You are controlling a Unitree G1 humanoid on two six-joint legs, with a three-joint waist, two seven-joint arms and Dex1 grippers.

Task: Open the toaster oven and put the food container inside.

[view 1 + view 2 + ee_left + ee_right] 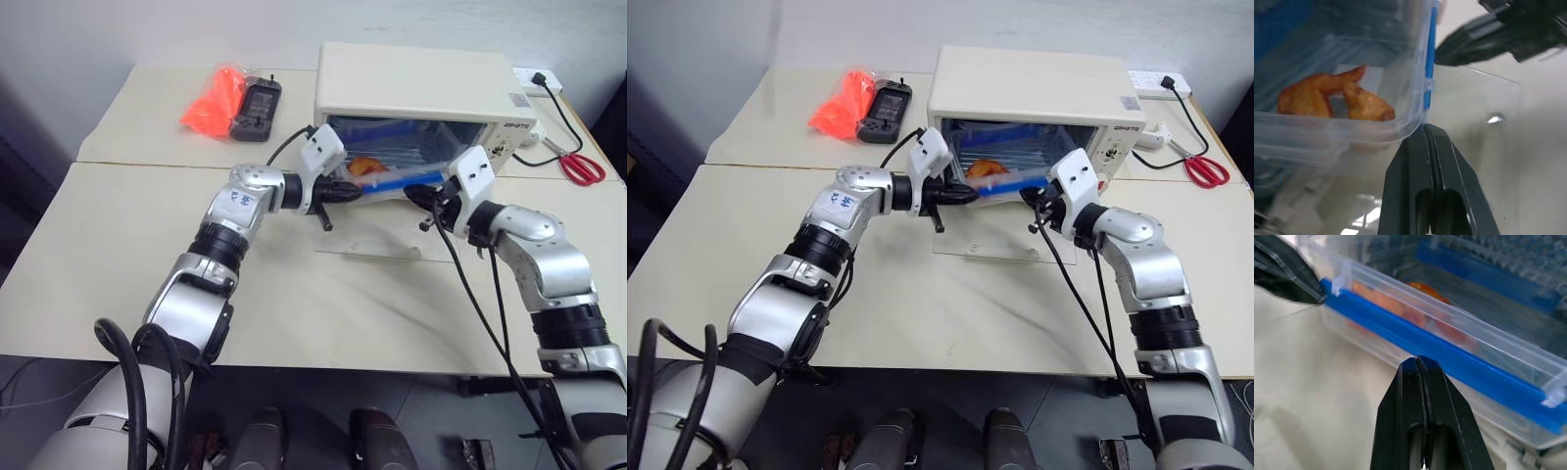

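The left gripper (1429, 134), its two black fingers clenched flat together and grasping nothing, pressed its tip against the near corner of the clear rectangular plastic food container with blue clip bars (384, 174). The right gripper (1419, 363), likewise clenched on nothing, met the blue bar along the container's near side. Shut fingers make a blunt pusher, which seemed the reason for holding them so: the box was apparently being nudged, not carried.

The container lay in the mouth of the cream-white boxy toaster oven (421, 83), partly inside, its near edge projecting over the lowered glass door (1004, 240), which lay flat on the table (118, 284). Orange food showed through its wall. The oven stood near the table's far edge, so both arms reached forward, one at each end of the container, probably to keep it square.
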